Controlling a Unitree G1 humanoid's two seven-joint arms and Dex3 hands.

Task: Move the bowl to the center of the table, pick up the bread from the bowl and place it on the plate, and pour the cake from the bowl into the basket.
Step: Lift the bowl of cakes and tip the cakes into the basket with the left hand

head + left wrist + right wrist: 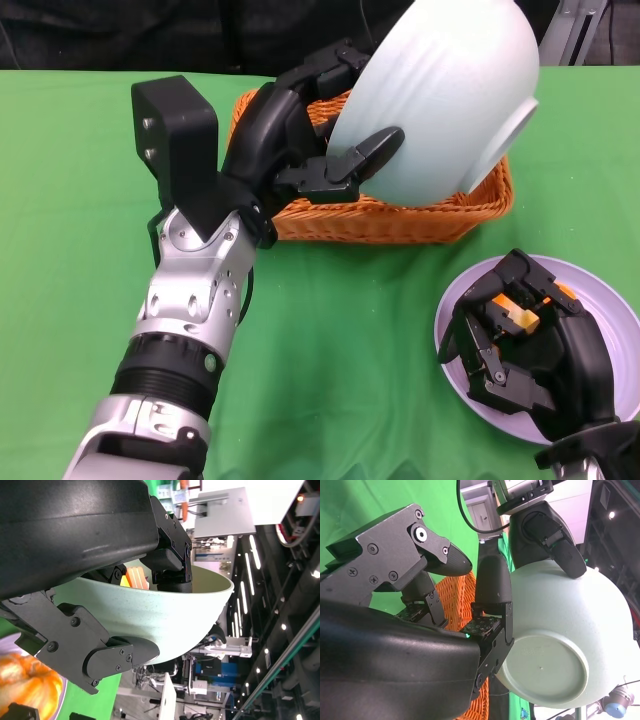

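Green table (80, 200) (basket (400, 220) on it), dark room behind.

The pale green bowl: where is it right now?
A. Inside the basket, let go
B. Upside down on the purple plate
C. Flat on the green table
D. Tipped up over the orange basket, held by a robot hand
D: in the head view the left robot hand grips the bowl by its rim, tilted steeply over the basket.
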